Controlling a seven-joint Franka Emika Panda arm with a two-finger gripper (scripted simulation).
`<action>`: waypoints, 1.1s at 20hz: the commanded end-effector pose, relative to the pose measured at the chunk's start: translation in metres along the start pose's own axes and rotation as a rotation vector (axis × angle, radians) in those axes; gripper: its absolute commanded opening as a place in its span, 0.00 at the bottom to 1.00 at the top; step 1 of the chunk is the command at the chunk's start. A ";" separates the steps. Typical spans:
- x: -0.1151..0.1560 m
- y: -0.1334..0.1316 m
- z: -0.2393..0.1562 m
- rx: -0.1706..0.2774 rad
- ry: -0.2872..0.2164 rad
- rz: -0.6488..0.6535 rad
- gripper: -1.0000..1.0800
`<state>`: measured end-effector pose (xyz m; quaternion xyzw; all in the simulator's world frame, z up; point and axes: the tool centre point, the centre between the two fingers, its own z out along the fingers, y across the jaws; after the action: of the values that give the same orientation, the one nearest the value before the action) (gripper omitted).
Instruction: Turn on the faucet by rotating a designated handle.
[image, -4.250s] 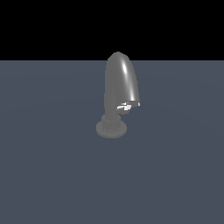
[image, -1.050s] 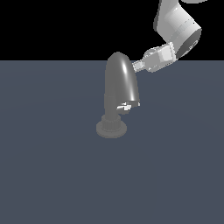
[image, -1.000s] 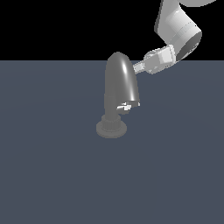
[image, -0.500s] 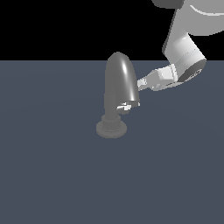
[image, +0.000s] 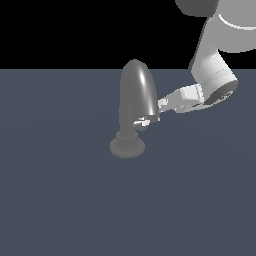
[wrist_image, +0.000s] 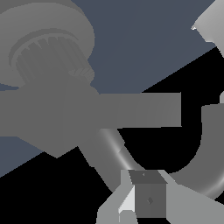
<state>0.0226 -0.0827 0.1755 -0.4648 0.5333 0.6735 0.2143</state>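
The dark grey faucet stands upright on its ribbed round base in the middle of the exterior view. The small pale handle sticks out under the hood's lower edge, toward the exterior view's right. My gripper reaches in from the exterior view's right. Its fingertips are together at the hood's lower side, slightly above the handle and to its right. Nothing is held. The wrist view shows the faucet's ribbed base and my gripper with its fingers close together. I cannot make out the handle there.
The faucet stands on a flat dark blue-grey surface. My white arm slants down from the upper part of the exterior view's right. A curved grey tube shows in the wrist view.
My gripper has come down from beside the top of the hood to its lower edge, near the handle. The faucet and the handle look unmoved.
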 end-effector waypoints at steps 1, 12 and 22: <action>0.000 0.000 0.000 0.001 -0.002 0.001 0.00; 0.032 0.009 0.000 0.001 -0.002 0.000 0.00; 0.046 0.010 0.001 0.004 0.010 -0.027 0.00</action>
<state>-0.0038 -0.0937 0.1533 -0.4800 0.5274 0.6642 0.2244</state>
